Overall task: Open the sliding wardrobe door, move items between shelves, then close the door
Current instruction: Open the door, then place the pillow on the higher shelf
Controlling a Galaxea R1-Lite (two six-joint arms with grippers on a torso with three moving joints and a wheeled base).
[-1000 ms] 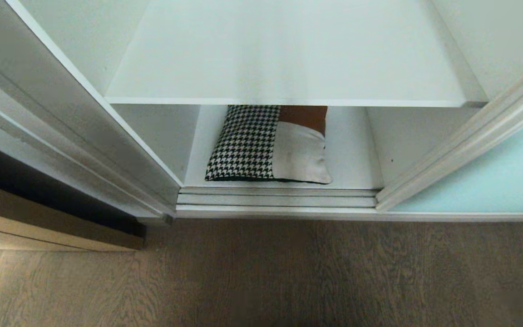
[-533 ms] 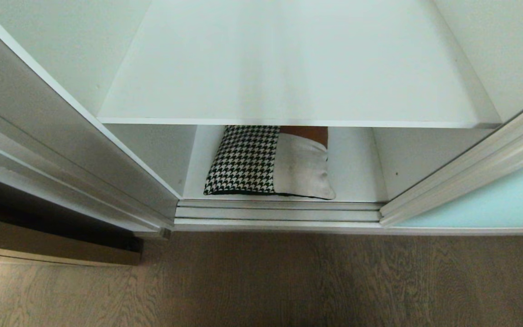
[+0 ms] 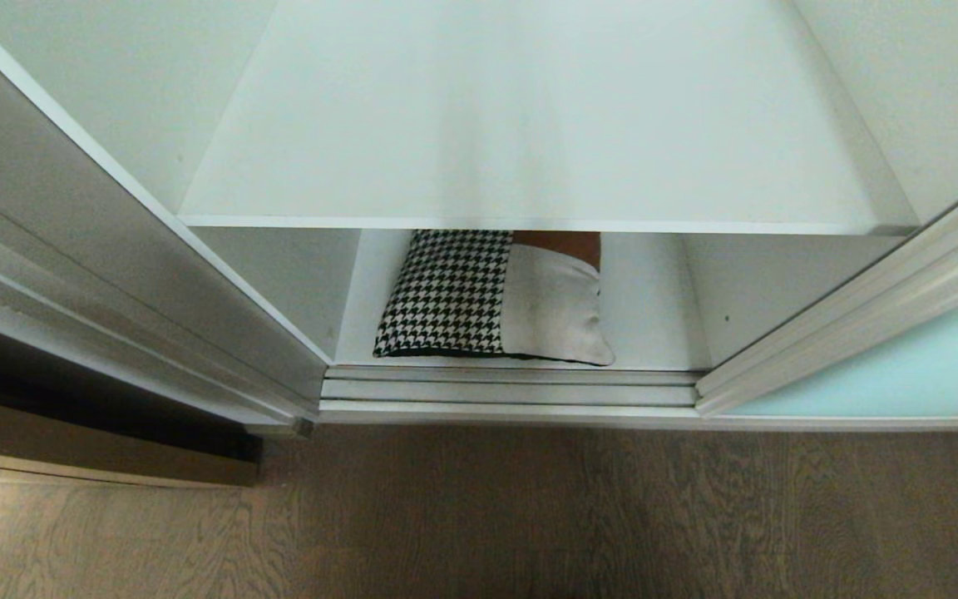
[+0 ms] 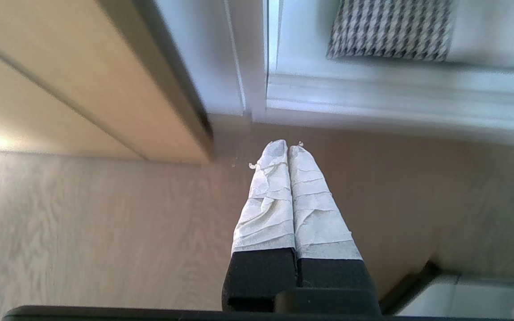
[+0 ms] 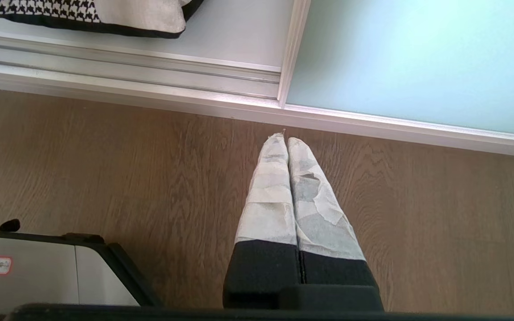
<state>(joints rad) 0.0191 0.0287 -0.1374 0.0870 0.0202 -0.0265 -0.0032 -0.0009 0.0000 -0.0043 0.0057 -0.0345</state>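
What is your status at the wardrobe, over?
Left gripper and right gripper shut, empty, above floor. Sliding door open. Cushion on lower shelf. Nothing blocking.

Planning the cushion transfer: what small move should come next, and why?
Probably open the left gripper and reach toward the cushion. The sliding door already stands aside, the cushion lies on the lower shelf, and both grippers, right too, hang shut and empty above the floor.
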